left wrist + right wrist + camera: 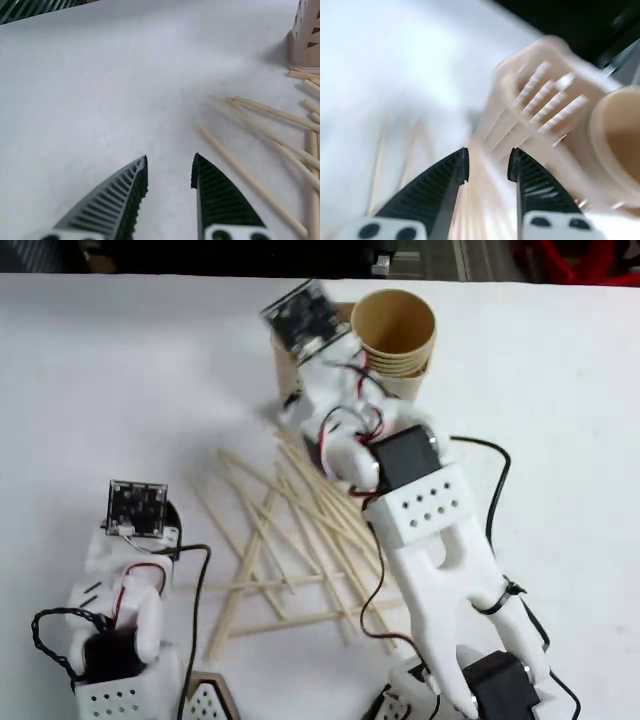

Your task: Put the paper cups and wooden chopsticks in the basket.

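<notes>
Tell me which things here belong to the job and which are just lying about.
Job: stacked cups; basket; chopsticks scattered on the table.
Just lying about: a small perforated piece at the table's near edge.

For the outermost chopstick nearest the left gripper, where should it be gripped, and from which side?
The chopstick lies flat on the table, its near end clear of the other chopsticks. So grip near that end, probably from straight above with the left gripper, jaws set across it.
</notes>
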Controlling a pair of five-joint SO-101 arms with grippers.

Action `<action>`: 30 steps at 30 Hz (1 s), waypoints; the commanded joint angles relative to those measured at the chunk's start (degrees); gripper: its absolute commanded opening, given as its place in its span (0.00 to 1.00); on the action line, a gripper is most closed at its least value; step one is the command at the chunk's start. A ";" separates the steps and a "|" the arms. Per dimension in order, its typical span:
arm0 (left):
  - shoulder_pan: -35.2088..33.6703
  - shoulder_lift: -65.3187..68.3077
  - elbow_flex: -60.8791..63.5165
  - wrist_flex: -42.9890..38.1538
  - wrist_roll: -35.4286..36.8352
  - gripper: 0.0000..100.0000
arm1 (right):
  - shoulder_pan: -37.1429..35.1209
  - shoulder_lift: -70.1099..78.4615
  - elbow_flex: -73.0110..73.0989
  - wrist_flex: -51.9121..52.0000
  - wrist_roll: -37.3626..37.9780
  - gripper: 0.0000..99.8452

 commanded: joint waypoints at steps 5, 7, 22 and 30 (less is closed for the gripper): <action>-5.41 -0.48 -0.88 -2.64 1.05 0.16 | -8.84 -2.24 11.08 4.00 2.02 0.14; -5.93 -0.48 -0.79 -2.90 1.05 0.16 | -11.12 -2.24 15.38 1.45 3.08 0.14; -5.93 -0.48 -0.70 -2.81 1.05 0.16 | -14.81 13.67 19.16 -8.92 3.43 0.25; -5.93 -0.48 -0.70 -2.81 1.05 0.16 | -16.92 25.98 9.32 -8.92 3.60 0.25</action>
